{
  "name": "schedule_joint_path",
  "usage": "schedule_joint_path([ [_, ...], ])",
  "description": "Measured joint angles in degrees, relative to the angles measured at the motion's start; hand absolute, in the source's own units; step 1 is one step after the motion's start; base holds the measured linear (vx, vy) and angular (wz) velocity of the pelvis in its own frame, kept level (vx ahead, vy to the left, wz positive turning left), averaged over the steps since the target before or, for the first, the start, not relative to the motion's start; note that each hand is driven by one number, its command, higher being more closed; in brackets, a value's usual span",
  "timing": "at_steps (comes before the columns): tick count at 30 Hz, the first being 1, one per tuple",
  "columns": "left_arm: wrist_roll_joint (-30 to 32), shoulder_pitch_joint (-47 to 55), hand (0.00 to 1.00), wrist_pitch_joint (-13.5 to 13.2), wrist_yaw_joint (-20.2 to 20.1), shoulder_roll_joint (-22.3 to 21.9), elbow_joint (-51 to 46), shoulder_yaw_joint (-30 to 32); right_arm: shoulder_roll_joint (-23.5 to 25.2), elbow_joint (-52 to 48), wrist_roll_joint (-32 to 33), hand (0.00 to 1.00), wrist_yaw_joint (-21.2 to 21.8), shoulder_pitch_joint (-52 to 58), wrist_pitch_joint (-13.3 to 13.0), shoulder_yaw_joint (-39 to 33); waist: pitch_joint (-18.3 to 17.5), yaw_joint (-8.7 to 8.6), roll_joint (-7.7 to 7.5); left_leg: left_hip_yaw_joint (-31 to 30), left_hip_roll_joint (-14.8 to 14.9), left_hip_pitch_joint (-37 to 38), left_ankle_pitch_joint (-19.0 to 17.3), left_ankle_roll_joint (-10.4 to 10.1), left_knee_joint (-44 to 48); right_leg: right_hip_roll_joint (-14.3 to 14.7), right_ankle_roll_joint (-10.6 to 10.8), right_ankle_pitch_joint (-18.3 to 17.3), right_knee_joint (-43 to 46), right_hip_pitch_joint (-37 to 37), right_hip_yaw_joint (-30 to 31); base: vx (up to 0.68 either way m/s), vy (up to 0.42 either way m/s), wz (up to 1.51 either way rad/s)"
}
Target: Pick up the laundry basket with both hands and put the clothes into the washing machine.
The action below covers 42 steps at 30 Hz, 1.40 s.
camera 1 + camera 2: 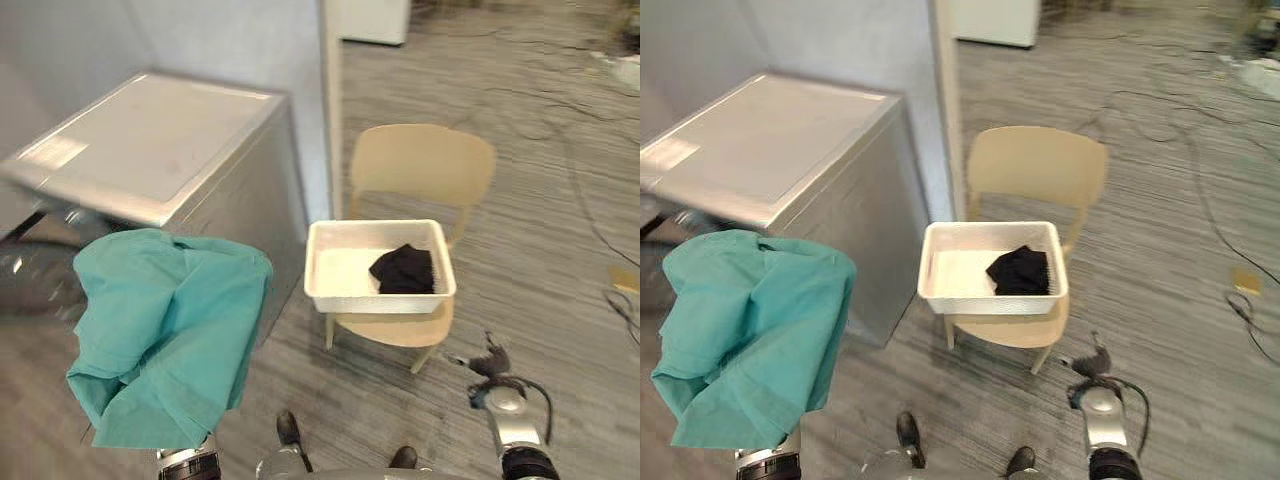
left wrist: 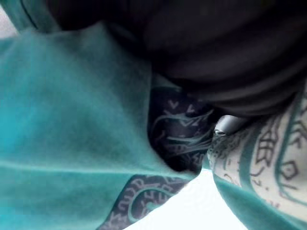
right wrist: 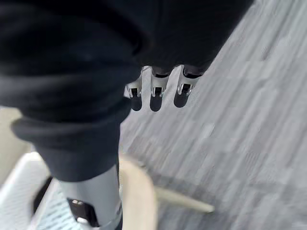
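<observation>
While teal cloth (image 1: 165, 330) is draped over the left robot hand (image 2: 225, 72), its grip closed on the cloth, the basket (image 1: 322, 262) is seen near the relaxed, empty right robot hand (image 3: 156, 93).

Soft even light is filling the room; washing machine (image 1: 160, 140) top is glaring pale; chair (image 1: 420, 165) is casting a faint shadow on the floor (image 1: 380, 370).

The teal garment (image 1: 165, 330) hides most of the left robot hand (image 2: 216, 57).
</observation>
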Motion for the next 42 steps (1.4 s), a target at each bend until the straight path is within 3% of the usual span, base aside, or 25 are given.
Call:
schedule_joint_path([
  [1,0.0,-0.04,1.0,0.14,-0.33,-0.09,0.46,-0.91,-1.51,1.89,0.02,0.0,-0.06,0.87,0.49,-3.23,1.04,-0.89,1.08,0.27,-0.11,-0.68,2.2,1.0,0.27,-1.77,-0.66,-1.61,4.13,-0.05,-1.37,-0.04,0.043,1.77],
  [2,0.02,-0.27,1.0,0.06,-1.41,-0.4,0.54,-4.13,-4.02,8.21,0.1,0.0,0.09,3.91,0.93,-11.46,1.73,-2.77,0.82,-2.38,-4.3,0.35,7.24,2.08,-7.62,-3.37,0.51,-5.64,5.61,-0.93,-2.36,-0.16,-0.004,2.43],
  [3,0.03,-1.11,1.0,-0.7,-1.77,0.63,-1.34,-3.83,-3.98,14.97,0.37,0.0,0.1,6.23,1.16,-19.25,1.45,-3.91,-2.94,-0.01,-7.75,3.03,1.33,0.61,-4.37,-5.3,-2.17,-0.42,-0.16,-0.77,-3.28,-0.24,-0.036,2.3],
  [4,-0.14,-1.27,1.0,-1.18,-1.42,0.06,-0.82,-4.19,-4.99,17.55,0.65,0.0,0.2,7.81,1.09,-22.54,1.75,-4.08,-2.36,1.63,-4.63,3.74,-4.85,2.16,3.39,-5.12,-0.88,-0.64,1.42,0.0,-5.79,-0.19,-0.082,1.68],
  [5,-0.12,-0.33,1.0,-1.53,-2.28,0.58,-0.52,-4.65,-5.93,20.78,1.17,0.0,0.89,10.88,1.55,-27.69,1.64,-4.17,-1.82,4.13,-1.44,7.81,-10.95,-1.18,11.25,-5.13,-1.32,-1.28,2.16,1.4,-8.74,-0.19,-0.028,1.57],
  [7,-0.38,-0.09,1.0,-1.23,-4.42,0.22,0.41,-6.72,-5.45,24.98,3.62,0.0,3.77,14.42,2.91,-35.4,0.9,-6.6,-0.98,3.96,0.19,12.72,-13.48,-5.92,12.46,-5.28,-1.24,-1.1,1.33,2.09,-14.74,-0.16,0.059,1.51],
  [8,-0.43,-0.07,1.0,-1.23,-5.4,0.19,0.33,-7.84,-4.92,26.05,4.69,0.0,4.61,15.19,3.26,-37.2,0.46,-7.19,-0.3,3.52,-0.2,14.3,-13.77,-8.47,8.55,-5.49,-1.21,-0.81,1.39,1.43,-16.52,-0.15,0.152,1.21],
  [10,-0.52,-0.34,1.0,-1.17,-7.57,-0.18,0.35,-9.86,-1.37,24.24,6.99,0.0,5.28,16.55,3.41,-37.67,-0.1,-7.54,1.57,6.4,-1.4,18.87,-14.7,-17.61,-4.93,-6.09,-1.75,0.42,2.67,-0.16,-20.2,-0.17,0.256,0.97],
  [11,-0.59,0.47,1.0,-0.77,-8.87,-0.17,0.33,-10.03,2.97,21.98,8.16,0.0,6.42,16.16,3.38,-35.5,0.25,-6.82,-1.2,7.58,-4.56,20.67,-13.67,-17.4,-8.24,-9.71,-2.27,0.8,5.02,-0.21,-20.37,-0.15,0.226,0.48],
  [13,-0.97,3.65,1.0,-0.47,-9.59,-0.08,-0.27,-11.21,6.77,18.64,9.79,0.0,7.87,16.72,3.45,-29.8,-0.28,-6.55,-2.75,6.89,-7.28,21.09,-13.43,-17.05,-7.62,-13.35,-2.29,1.1,7.35,1.38,-20.92,-0.22,0.216,0.57],
  [15,-0.98,6.12,1.0,-0.47,-10.25,0.07,-2.38,-12.21,9.82,12.78,10.14,0.0,8.61,17.77,3.25,-19.71,-0.93,-6.46,-3.12,4.28,-10.25,21.14,-15.23,-13.81,-6.39,-16.78,-3.39,-0.74,9.95,1.16,-14.86,-0.26,0.281,0.86],
  [17,-1.03,6.54,1.0,-0.57,-10.26,0.07,-2.93,-14.02,10.47,10.12,10.21,0.0,8.88,18.31,2.75,-14.27,-1.02,-6.42,-3.11,1.78,-11.41,21.23,-16.5,-11.54,-5.4,-16.63,-4.81,-3.51,12.06,-0.88,-4.4,-0.21,0.199,1.02],
  [18,-1.1,6.89,1.0,-0.71,-10.3,0.07,-3.52,-16.23,11.2,8.34,11.11,0.0,8.89,18.32,2.15,-11.07,-0.46,-6.46,-2.72,-1.57,-13.02,21.12,-18.23,-8.61,-4.62,-14.99,-4.46,-7.24,15.63,-4.02,8.47,-0.15,0.142,1.15],
  [20,-1.87,6.99,1.0,-0.87,-10.49,0.08,-3.87,-18.35,13.37,7.03,12.52,0.0,8.59,18.0,1.43,-8.87,-0.28,-6.69,-3.74,-6.65,-15.11,21.07,-20.16,-5.9,-4.13,-12.2,-2.21,-11.8,23.31,-7.01,19.04,-0.07,0.073,1.22],
  [24,-2.28,8.47,1.0,-0.95,-11.23,0.09,-3.47,-19.62,15.31,5.42,15.14,0.0,6.85,17.98,0.29,-2.8,0.1,-6.65,-4.24,-13.18,-15.58,21.52,-23.42,-7.33,-4.02,-3.16,0.6,-15.45,30.75,-12.17,21.63,0.15,-0.04,1.14],
  [28,-2.32,8.12,1.0,-0.72,-11.36,0.16,-0.42,-22.72,15.2,4.04,16.02,0.0,7.36,17.99,0.31,0.79,1.0,-6.95,-5.12,-18.95,-14.63,23.63,-23.86,-8.15,-4.54,-1.26,1.97,-13.78,26.12,-16.01,25.28,0.26,-0.179,1.12],
  [29,-2.32,8.0,1.0,-0.68,-11.44,0.22,0.43,-23.42,15.18,4.01,16.29,0.0,7.35,18.05,0.33,1.23,1.02,-6.96,-5.61,-20.69,-14.26,24.37,-25.45,-10.88,-4.9,-1.41,2.61,-12.09,22.85,-15.75,26.67,0.32,-0.255,1.29],
  [30,-2.4,7.93,1.0,-0.41,-11.44,0.36,1.23,-24.42,15.09,4.04,16.3,0.0,7.19,18.6,0.36,1.88,0.75,-6.88,-6.4,-23.26,-13.67,25.65,-26.62,-12.99,-5.31,-1.01,-0.51,-6.78,22.28,-14.09,25.6,0.33,-0.243,0.97],
  [31,-2.51,7.92,1.0,-0.15,-11.48,0.42,1.7,-24.95,14.28,4.02,16.3,0.0,7.16,18.59,0.38,2.17,0.81,-6.65,-5.77,-24.33,-12.98,26.15,-26.47,-13.23,-6.03,-0.61,-0.04,-7.8,22.78,-13.41,24.07,0.37,-0.187,0.73],
  [33,-2.74,6.73,1.0,-0.01,-11.67,0.35,1.5,-25.33,13.06,3.14,16.29,0.0,7.08,17.34,-0.15,3.31,0.54,-5.57,-4.53,-25.41,-12.23,27.76,-20.24,-13.27,-10.32,-0.64,-1.67,-12.08,26.28,-13.81,21.64,0.43,-0.185,0.39],
  [36,-2.61,6.55,1.0,0.0,-11.62,0.31,1.42,-25.23,12.89,3.38,16.31,0.0,7.12,17.11,-0.22,4.52,0.8,-5.88,-4.53,-25.4,-10.24,28.38,-18.33,-13.19,-6.39,0.53,-0.92,-16.81,27.9,-10.81,19.47,0.33,-0.204,0.31],
  [38,-2.63,7.1,1.0,0.09,-11.49,0.27,0.01,-24.43,12.74,3.16,16.29,0.0,7.78,17.51,-0.65,4.93,1.73,-4.93,-3.93,-25.9,-3.97,19.95,-12.79,-12.73,18.35,4.61,-1.74,-19.72,25.39,-5.45,18.97,0.32,-0.195,-0.27],
  [39,-2.95,8.26,1.0,0.06,-11.51,0.24,-1.77,-22.89,12.37,2.28,16.26,0.0,8.06,18.22,-0.6,6.26,1.85,-3.85,-4.1,-28.12,-0.02,12.91,-0.49,-12.37,33.25,7.76,-3.25,-21.17,24.74,-2.37,20.61,0.3,-0.107,-0.69],
  [41,-3.48,9.83,1.0,0.0,-11.35,0.25,-2.55,-21.43,11.92,1.04,16.24,0.0,7.68,18.56,-0.58,8.25,1.82,-3.14,-3.85,-28.83,1.77,7.52,-0.66,-11.91,44.84,9.86,-5.67,-22.6,24.34,-0.24,23.18,0.39,-0.025,-0.9],
  [42,-3.96,11.28,1.0,0.22,-11.19,0.21,-2.54,-19.85,11.6,0.46,16.22,0.0,7.4,18.56,-0.51,10.11,1.53,-3.04,-4.55,-26.35,1.98,3.58,-3.17,-8.69,49.49,11.08,-6.37,-22.63,21.64,2.59,25.96,0.47,0.027,-1.01],
])
